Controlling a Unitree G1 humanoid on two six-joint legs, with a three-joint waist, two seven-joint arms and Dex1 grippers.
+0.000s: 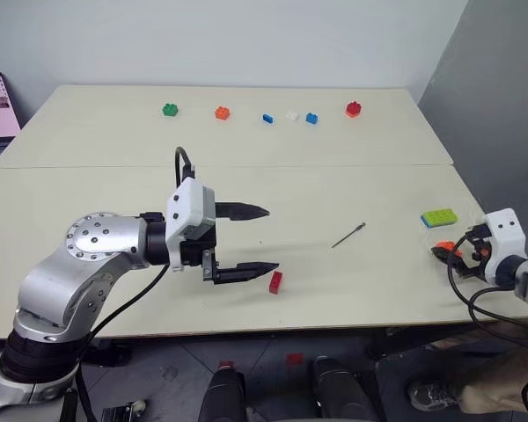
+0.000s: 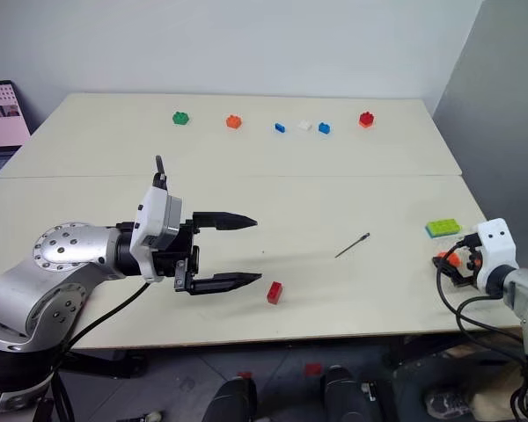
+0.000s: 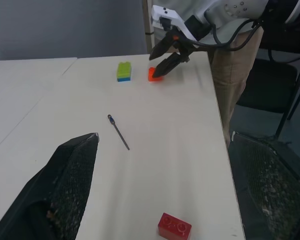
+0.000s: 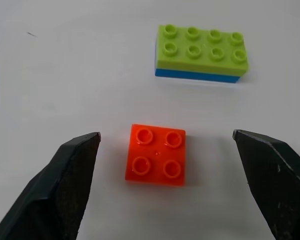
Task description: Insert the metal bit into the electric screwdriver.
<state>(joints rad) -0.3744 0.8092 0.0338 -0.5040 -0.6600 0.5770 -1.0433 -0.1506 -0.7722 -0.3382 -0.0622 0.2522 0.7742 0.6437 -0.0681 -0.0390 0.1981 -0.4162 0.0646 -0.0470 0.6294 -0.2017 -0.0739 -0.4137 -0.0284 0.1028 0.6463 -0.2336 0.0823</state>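
Two grippers are working over your pale table (image 1: pixel 246 290). Your right gripper (image 4: pixel 165 170) is sitting at the table's right edge with its black fingers (image 4: pixel 65 185) spread wide, gripping nothing; a small orange brick (image 4: pixel 156 155) is lying flat on the table between the fingertips, touching neither. Just beyond it a green brick stacked on a blue one (image 4: pixel 200 52) is resting on the surface.

Your left gripper (image 1: pixel 255 239) is hovering over the near middle of the table, pointing toward the right, with its two fingers (image 1: pixel 242 211) standing well apart and nothing between them. A red brick (image 1: pixel 275 281) is lying just beside the lower fingertip, near the front edge.

You are seeing the metal bit (image 1: pixel 348 236) lying loose on the table between the two grippers, slanted, clear of both and touching no brick. In the left wrist view it is showing as a thin rod with a darker end (image 3: pixel 118 132).

Along the far side a row of small bricks is sitting well apart from the arms: green (image 1: pixel 170 110), orange (image 1: pixel 222 112), blue (image 1: pixel 267 119), white (image 1: pixel 292 115), a second blue (image 1: pixel 311 118) and red (image 1: pixel 353 109). You are not getting a view of the electric screwdriver.
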